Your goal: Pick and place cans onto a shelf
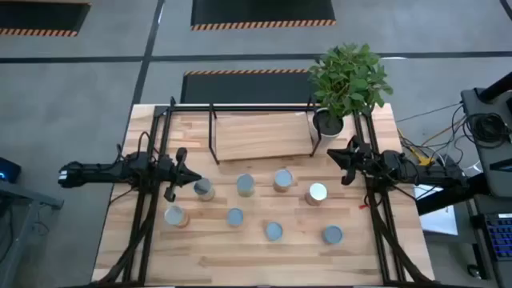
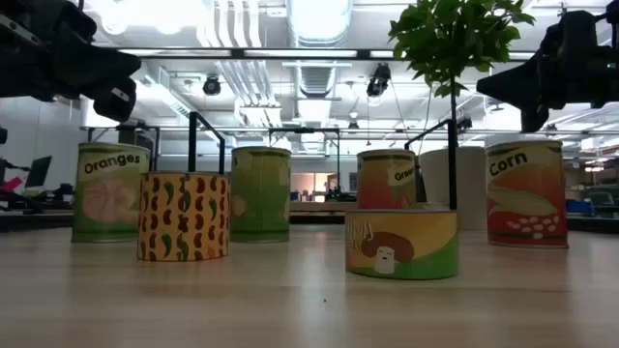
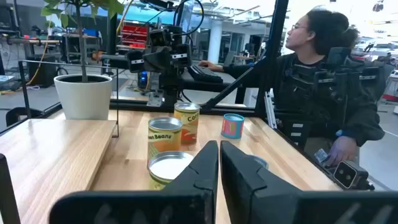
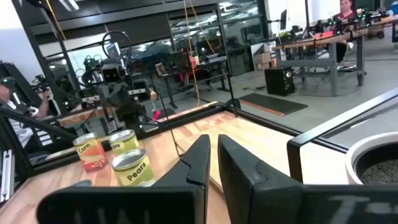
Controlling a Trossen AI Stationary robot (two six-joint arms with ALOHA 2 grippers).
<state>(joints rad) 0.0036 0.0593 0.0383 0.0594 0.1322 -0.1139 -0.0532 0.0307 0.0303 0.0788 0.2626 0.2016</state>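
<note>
- Fingers of both arms pressed together, empty: left fingers (image 1: 186, 178), right fingers (image 1: 338, 160).
- Spread wide before dropping over nearest can (image 1: 204, 189).
- Lift straight, set upright on shelf (image 1: 256, 136).

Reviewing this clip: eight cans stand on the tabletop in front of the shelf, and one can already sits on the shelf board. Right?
Not quite. The high view shows the shelf board bare; all eight cans stand on the tabletop in front of it.

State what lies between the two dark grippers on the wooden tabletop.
High view: between left gripper and right gripper stand silver-topped cans; the shelf board lies behind.
</note>
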